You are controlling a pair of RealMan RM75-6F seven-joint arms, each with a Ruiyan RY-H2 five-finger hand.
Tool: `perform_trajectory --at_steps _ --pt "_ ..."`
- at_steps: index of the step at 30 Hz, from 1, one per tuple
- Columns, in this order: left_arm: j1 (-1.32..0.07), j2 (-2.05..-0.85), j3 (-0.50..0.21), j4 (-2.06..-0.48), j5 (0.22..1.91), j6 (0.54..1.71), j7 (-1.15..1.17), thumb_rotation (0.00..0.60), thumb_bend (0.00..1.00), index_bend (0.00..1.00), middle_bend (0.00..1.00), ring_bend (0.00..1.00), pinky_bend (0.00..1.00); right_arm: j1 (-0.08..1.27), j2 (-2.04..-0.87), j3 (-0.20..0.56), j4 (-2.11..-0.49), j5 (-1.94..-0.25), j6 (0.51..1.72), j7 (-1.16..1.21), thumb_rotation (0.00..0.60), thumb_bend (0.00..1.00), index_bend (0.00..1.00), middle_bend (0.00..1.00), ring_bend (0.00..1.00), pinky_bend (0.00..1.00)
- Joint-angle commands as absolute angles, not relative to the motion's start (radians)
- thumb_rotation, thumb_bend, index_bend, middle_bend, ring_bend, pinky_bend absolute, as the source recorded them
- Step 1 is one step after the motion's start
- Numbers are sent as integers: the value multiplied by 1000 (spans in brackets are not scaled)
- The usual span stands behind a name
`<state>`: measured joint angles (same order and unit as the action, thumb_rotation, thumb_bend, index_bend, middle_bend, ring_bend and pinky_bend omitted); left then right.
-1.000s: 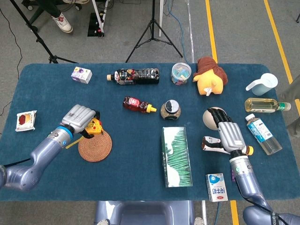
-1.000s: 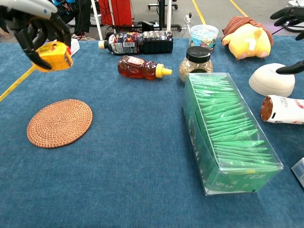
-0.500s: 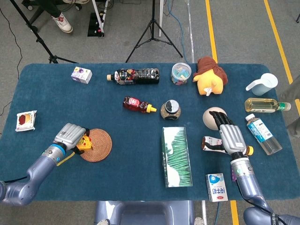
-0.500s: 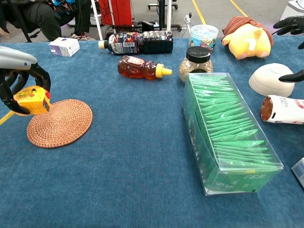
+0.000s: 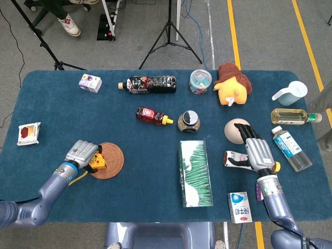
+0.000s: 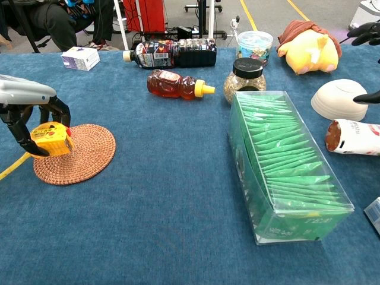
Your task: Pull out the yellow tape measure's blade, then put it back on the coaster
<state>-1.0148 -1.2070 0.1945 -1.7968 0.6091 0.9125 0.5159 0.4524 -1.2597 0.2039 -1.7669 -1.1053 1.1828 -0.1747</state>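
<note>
My left hand (image 5: 82, 154) (image 6: 27, 110) grips the yellow tape measure (image 5: 96, 162) (image 6: 52, 138), which sits at the left edge of the round woven coaster (image 5: 110, 159) (image 6: 83, 157). A length of yellow blade (image 6: 14, 168) (image 5: 79, 177) runs out from the case toward the near left over the blue cloth. My right hand (image 5: 256, 151) hovers open at the right side, over a lying snack tube (image 5: 234, 159) (image 6: 355, 136) and beside a white bowl (image 5: 233, 128) (image 6: 337, 98); only its dark fingertips (image 6: 368, 32) show in the chest view.
A clear box of green packets (image 5: 195, 172) (image 6: 279, 160) lies mid-table. Behind it are a honey bottle (image 5: 152, 115) (image 6: 177, 84), a dark-lidded jar (image 5: 188, 121) (image 6: 244, 78), a cola bottle (image 5: 148, 84), a plush toy (image 5: 232, 83), a small carton (image 5: 90, 82) and bottles (image 5: 290, 148) at right.
My left hand has carried the tape measure down from above the table and toward the robot to the coaster's left edge. My right hand has drawn slightly back toward the robot.
</note>
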Motion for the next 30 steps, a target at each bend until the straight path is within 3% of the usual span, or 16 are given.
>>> perform_trajectory --at_steps 1,7,11,19,30 --pt "-1010 -1214 188 -1790 603 906 523 561 264 406 292 193 383 452 -1258 204 -1767 -1105 1182 -174 551 196 64 101 60 161" --pt "-992 -1218 168 -1782 613 923 527 563 213 201 85 14 272 448 -1251 205 -1768 -1106 1185 -171 552 196 63 101 60 161" --pt "-971 -1210 153 -1784 645 944 513 559 206 123 29 0 232 447 -1250 206 -1768 -1109 1187 -172 550 197 64 101 60 161" --pt "-897 -1187 122 -1795 740 1031 453 563 204 107 18 0 226 447 -1255 207 -1757 -1113 1188 -173 547 196 64 101 60 161" --pt "-651 -1137 85 -1808 994 1400 276 566 204 130 18 0 237 418 -1259 196 -1708 -1148 1265 -220 551 198 81 126 86 169"
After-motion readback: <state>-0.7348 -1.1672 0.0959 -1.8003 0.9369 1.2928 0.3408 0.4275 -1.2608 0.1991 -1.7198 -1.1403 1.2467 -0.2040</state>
